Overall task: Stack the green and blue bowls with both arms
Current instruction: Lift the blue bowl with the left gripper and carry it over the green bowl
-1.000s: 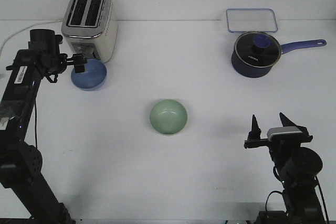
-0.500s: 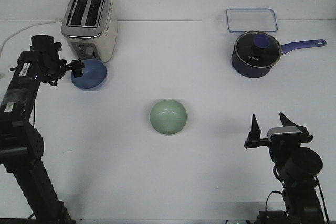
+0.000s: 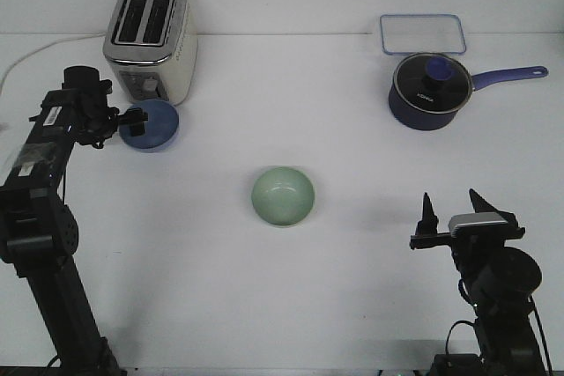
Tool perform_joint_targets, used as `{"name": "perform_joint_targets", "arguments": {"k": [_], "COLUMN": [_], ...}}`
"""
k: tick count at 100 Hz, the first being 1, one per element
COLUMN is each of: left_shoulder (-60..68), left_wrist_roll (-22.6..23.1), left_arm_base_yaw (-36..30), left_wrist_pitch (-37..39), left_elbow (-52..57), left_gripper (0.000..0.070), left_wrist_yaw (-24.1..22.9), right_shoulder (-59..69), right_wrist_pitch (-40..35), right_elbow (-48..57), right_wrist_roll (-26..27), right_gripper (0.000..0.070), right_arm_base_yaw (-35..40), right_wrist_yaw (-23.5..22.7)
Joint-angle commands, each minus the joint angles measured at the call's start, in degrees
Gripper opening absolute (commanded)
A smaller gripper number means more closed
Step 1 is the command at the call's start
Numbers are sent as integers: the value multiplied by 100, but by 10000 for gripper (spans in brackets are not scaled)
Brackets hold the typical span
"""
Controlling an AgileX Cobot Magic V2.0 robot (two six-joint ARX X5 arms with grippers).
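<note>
The blue bowl [image 3: 157,126] sits upright on the white table [image 3: 282,297], just in front of the toaster. My left gripper [image 3: 132,121] is at the bowl's left rim, with one dark finger [image 3: 137,114] reaching over the edge. The gap between its fingers is hidden from this view. The green bowl [image 3: 283,196] stands alone in the middle of the table, empty and untouched. My right gripper [image 3: 454,211] hovers near the front right, its two pointed fingers spread apart with nothing between them, well away from both bowls.
A silver toaster [image 3: 150,40] stands right behind the blue bowl, its cord trailing left. At the back right are a dark navy saucepan [image 3: 427,90] with a glass lid and a clear lidded container [image 3: 421,34].
My left arm has swung down and slightly right, bringing its gripper lower onto the blue bowl's left rim. Neither bowl has moved and the right arm has stayed still.
</note>
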Motion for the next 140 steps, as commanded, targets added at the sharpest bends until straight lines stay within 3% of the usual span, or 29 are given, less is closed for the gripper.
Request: {"name": "perform_joint_targets", "arguments": {"k": [1, 31, 57, 68, 94, 111, 140], "left_shoulder": [155, 155, 61, -140, -1121, -1788, -2299], "left_wrist_roll": [28, 52, 72, 81, 262, 291, 291], "left_arm_base_yaw": [0, 2, 2, 13, 17, -2, -758], "left_wrist_pitch": [-4, -48, -184, -310, -822, -1115, -1445], "left_elbow": [151, 151, 153, 153, 153, 151, 151], "left_gripper": [485, 0, 4, 4, 4, 4, 4], "left_wrist_yaw": [7, 17, 363, 710, 1008, 1467, 1576], "right_shoulder": [7, 7, 7, 7, 7, 7, 7], "right_wrist_pitch": [50, 52, 52, 52, 52, 52, 52], "right_elbow": [24, 24, 24, 24, 24, 24, 24], "right_wrist_roll": [-22, -22, -22, -22, -22, -22, -20], "right_gripper": [547, 547, 547, 547, 547, 547, 547], "right_arm_base_yaw": [4, 4, 4, 4, 4, 4, 4], "right_wrist_yaw": [7, 9, 9, 7, 7, 7, 7]}}
